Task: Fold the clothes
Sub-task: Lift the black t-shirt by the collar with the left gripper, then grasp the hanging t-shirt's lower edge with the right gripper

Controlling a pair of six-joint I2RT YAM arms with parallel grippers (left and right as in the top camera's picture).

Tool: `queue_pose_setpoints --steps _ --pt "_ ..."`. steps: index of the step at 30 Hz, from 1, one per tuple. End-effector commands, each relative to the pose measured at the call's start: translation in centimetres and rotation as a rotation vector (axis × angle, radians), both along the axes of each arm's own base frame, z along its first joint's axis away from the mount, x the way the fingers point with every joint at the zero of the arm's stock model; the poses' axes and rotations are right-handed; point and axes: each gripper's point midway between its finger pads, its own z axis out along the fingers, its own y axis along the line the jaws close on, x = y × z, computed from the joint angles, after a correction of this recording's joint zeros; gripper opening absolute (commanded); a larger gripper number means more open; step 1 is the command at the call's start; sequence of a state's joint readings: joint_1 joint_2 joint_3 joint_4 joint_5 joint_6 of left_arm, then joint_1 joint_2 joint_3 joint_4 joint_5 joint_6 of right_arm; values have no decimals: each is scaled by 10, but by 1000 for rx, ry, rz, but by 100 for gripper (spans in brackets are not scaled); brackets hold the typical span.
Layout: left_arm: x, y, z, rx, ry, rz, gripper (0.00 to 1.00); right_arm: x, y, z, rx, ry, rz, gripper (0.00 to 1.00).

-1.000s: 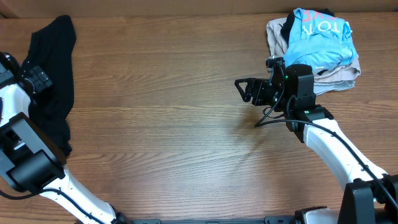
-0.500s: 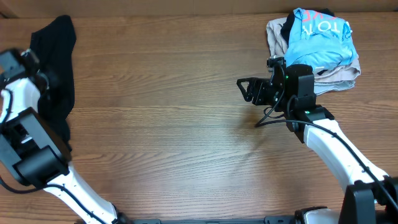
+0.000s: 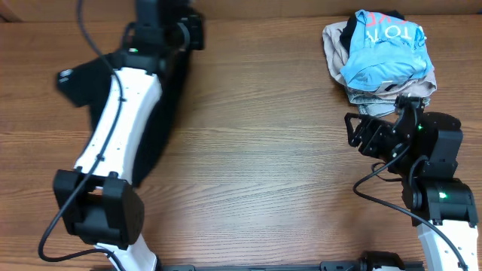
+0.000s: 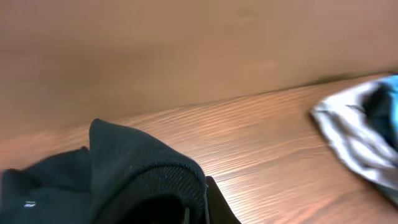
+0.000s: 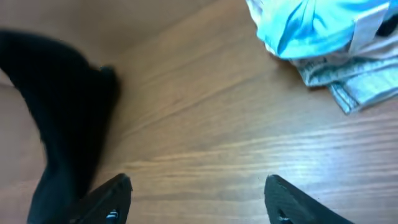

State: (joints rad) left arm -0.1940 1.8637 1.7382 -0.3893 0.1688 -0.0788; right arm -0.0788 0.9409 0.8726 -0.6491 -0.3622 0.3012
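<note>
Two things differ from one second ago. The left gripper (image 3: pixel 188 34) now pinches the black garment (image 3: pixel 162 120) with its fingers pressed together, and its arm has swung from 9 o'clock to 11 o'clock of the table (image 3: pixel 263 165), pulling the cloth inward. The garment hangs from 11 toward 8 o'clock. The right gripper (image 3: pixel 355 134), fingers spread and empty, has backed to 3 o'clock, near the blue and beige pile (image 3: pixel 384 45). I judge the garment is being brought to the middle for spreading, and folding is not yet begun.

Worktop (image 3: pixel 256 158): brown wood-grain laminate, evenly lit, with a soft sheen. A plain brown wall (image 4: pixel 186 43) rises along its 12 o'clock edge.
</note>
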Motion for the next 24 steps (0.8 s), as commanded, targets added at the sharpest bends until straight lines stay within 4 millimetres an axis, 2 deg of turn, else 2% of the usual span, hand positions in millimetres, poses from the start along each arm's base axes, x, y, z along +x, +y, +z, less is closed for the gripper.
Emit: queue_pose_setpoints --steps 1,3,4,5,7,10,12,16,20,24 --pt "-1 -28 70 -76 -133 -41 4 -1 14 0 3 -1 88 74" --pt "-6 -35 110 -137 -190 -66 4 3 30 -7 25 20 153 76" --pt "-16 -45 144 -180 -233 -134 4 11 49 -13 28 24 212 77" --pt "-21 -47 158 -195 -245 -146 4 15 63 -16 37 20 262 77" --pt "-33 -45 192 -216 -282 -151 4 23 105 -24 66 5 399 78" --pt "-50 -41 225 -223 -323 -154 4 31 153 -40 85 -11 533 80" --pt "-55 -39 236 -226 -339 -155 4 34 177 -50 87 -21 589 81" --pt "-63 -37 252 -244 -364 -153 4 37 211 -65 91 -49 664 81" --pt "-69 -39 263 -253 -383 -176 4 45 225 -85 65 -48 663 81" --pt "-73 -41 269 -262 -392 -192 4 53 223 -98 31 -41 626 81"
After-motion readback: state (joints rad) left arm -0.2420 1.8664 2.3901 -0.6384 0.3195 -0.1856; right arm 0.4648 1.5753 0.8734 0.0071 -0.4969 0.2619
